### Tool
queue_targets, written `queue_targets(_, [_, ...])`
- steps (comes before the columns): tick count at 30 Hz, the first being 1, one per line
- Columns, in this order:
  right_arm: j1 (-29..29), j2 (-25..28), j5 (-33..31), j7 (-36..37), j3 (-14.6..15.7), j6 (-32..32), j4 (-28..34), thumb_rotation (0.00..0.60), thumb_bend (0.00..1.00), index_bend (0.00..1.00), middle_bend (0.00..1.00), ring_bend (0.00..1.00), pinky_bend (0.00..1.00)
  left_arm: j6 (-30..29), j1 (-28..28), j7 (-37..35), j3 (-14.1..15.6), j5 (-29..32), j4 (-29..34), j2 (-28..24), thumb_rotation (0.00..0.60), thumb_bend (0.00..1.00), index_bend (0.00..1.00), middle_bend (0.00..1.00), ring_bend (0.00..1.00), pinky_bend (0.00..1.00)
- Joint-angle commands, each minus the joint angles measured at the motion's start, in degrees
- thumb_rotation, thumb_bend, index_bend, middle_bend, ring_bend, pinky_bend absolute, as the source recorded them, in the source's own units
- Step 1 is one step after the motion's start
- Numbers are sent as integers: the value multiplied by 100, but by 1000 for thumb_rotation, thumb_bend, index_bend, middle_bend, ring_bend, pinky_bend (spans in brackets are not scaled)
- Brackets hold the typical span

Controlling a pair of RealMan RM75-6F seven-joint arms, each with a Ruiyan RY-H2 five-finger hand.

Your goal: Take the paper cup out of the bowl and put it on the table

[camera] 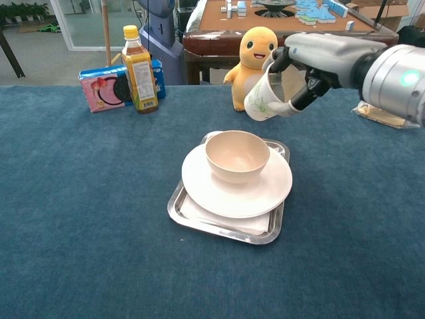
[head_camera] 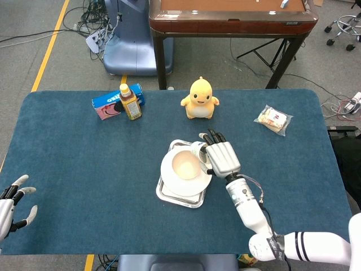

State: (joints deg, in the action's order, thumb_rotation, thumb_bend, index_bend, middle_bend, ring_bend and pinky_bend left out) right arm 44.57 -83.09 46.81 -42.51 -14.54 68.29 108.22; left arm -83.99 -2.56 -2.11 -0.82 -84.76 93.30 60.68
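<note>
My right hand (camera: 317, 61) grips the white paper cup (camera: 267, 98), tilted, in the air above and to the right of the bowl. From the head view the right hand (head_camera: 222, 158) hides most of the cup (head_camera: 198, 148). The beige bowl (camera: 237, 155) stands empty on a white plate (camera: 265, 193), which lies on a steel tray (camera: 199, 221). The bowl (head_camera: 185, 164) sits mid-table. My left hand (head_camera: 12, 208) hangs open above the table's near left corner, holding nothing.
A yellow plush toy (head_camera: 199, 98) stands behind the tray. A tea bottle (head_camera: 130, 101) and a pink-blue snack box (head_camera: 109, 105) are at the back left. A wrapped snack packet (head_camera: 273, 119) lies at the back right. Blue cloth (head_camera: 84, 169) covers the table.
</note>
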Motion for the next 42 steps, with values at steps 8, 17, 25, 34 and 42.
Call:
queue_targets(8, [-84,1145,-791,115,60,-372,607,600,461,643,180,36,112,15,-14,73,0,7,-4,45,600,370,317,126,181,374])
queue_targets(17, [29,1690,-1490,510,314,-1213,559,600,462,643,186,36,112,-47,-14,59,-18,-32,-46,91,600,370,317,126,181,374])
queue_targets(25, [354,1735,-2020,497,742,-1779,207,600,462,643,186,36,112,-21,-30,48,-22,-22,-70,104,600,370,315,126,181,374])
queue_targets(34, [761,1752,-2445,468,1131,-2227,37,600,461,643,186,36,112,-23,-27,69,-10,-31,-58,104,600,369,315,126,181,374])
queue_targets(42, [999,1658,-2550,603,1362,-2397,-122,600,461,643,186,36,112,-38,-19,40,-16,-18,-37,82,600,369,315,126,181,374])
